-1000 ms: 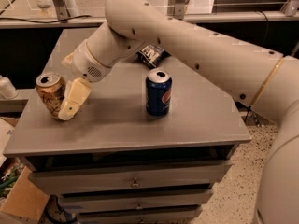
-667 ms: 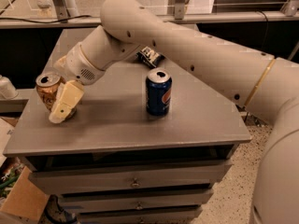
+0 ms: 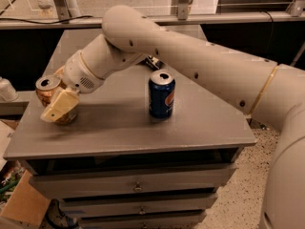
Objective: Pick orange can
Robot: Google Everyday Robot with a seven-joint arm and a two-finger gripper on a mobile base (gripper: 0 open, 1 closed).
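The orange can (image 3: 46, 86), orange-gold with a silver top, stands near the left edge of the grey table (image 3: 133, 128). My gripper (image 3: 51, 99) is at the can, reaching in from the right. Its jaws are open and straddle the can. One cream finger (image 3: 60, 107) lies across the can's front and lower right side, and the other is mostly hidden behind the can. The can rests on the table top. My long cream arm (image 3: 190, 66) crosses the back of the table from the right.
A blue Pepsi can (image 3: 161, 97) stands upright mid-table, right of the gripper. A small dark object (image 3: 155, 63) lies behind it under the arm. Drawers (image 3: 138, 187) sit below the top. A cardboard box (image 3: 24, 204) is on the floor at the lower left.
My gripper has swung left from beside the orange can to around it, so the near finger now covers the can's front. Neither can has moved.
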